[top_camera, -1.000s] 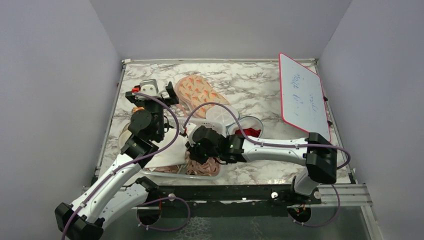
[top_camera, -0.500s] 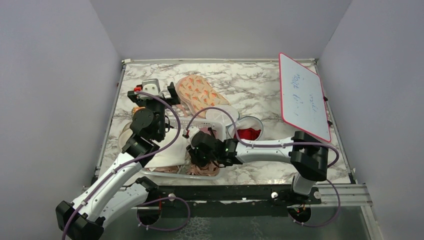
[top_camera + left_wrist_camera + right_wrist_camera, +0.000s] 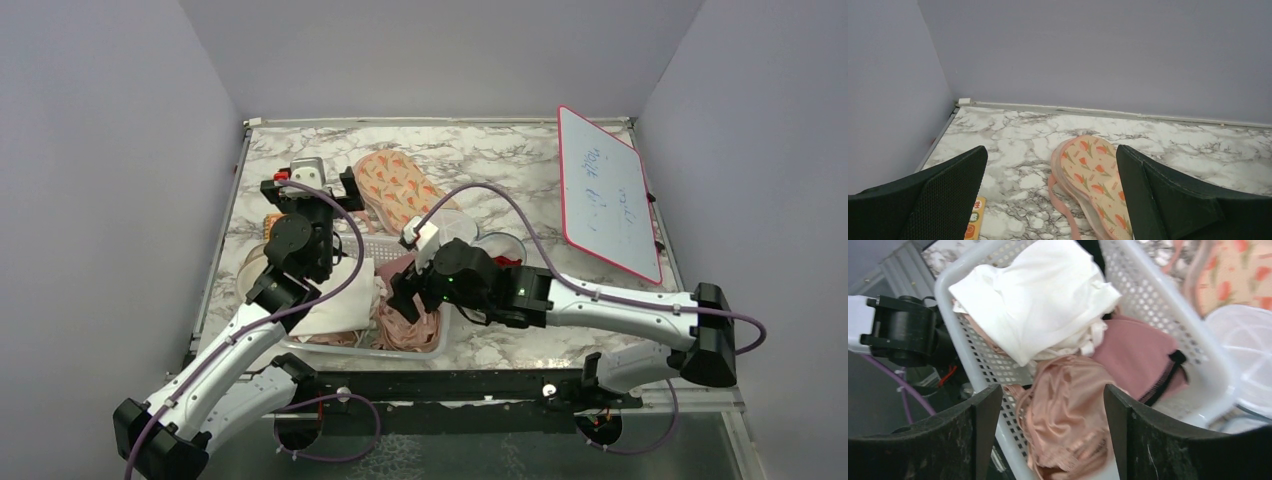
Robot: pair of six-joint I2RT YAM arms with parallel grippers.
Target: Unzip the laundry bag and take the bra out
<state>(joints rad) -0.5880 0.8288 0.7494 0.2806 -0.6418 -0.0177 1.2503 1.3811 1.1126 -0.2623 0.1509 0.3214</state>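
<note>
The laundry bag (image 3: 497,241) lies right of the white basket (image 3: 372,247), mostly hidden behind my right arm; its white mesh (image 3: 1248,337) fills the right edge of the right wrist view. A sliver of the dark red bra (image 3: 509,263) shows inside it. My right gripper (image 3: 402,292) (image 3: 1053,432) hovers open over the basket, nothing between its fingers, above a peach lace garment (image 3: 1068,410). My left gripper (image 3: 312,188) (image 3: 1050,200) stands open and empty at the back left, apart from the bag.
In the basket (image 3: 1168,310) also lie a white garment (image 3: 1043,295) and a dusty pink garment with black straps (image 3: 1140,355). A tulip-patterned slipper (image 3: 395,185) (image 3: 1098,185) lies behind the basket. A whiteboard (image 3: 605,195) leans at the right; an orange packet (image 3: 975,220) lies under the left gripper.
My right gripper has opened and let go of the peach garment, which now lies in the basket. The right arm has lifted and swung back to the right. The left arm barely moved.
</note>
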